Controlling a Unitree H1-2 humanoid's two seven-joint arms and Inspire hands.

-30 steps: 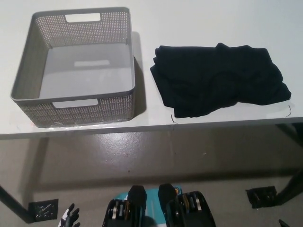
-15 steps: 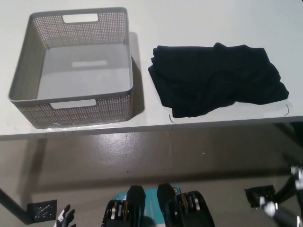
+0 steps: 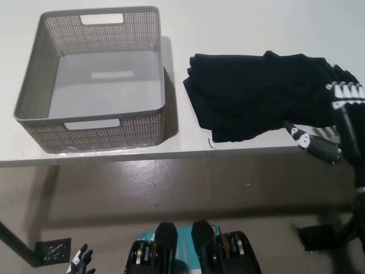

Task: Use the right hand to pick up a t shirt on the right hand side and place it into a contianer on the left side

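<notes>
A crumpled black t-shirt [image 3: 256, 94] lies on the right half of the white table [image 3: 245, 28]. To its left stands a grey perforated basket [image 3: 91, 114] with cut-out handles and nothing inside. My black right hand [image 3: 333, 120] has come in from the right. It hovers at the shirt's right edge, open, fingers spread over the cloth and thumb near the table's front edge. It holds nothing. Only the tip of my left hand [image 3: 81, 264] shows, low at the bottom left, far below the table.
The table's front edge runs across the middle of the picture, with grey floor below it. A narrow strip of bare table separates basket and shirt. Small dark floor plates [image 3: 52, 251] lie at the lower left and lower right.
My right hand has risen from the lower right corner up to the shirt's right edge. The camera has shifted slightly. Shirt and basket have not moved.
</notes>
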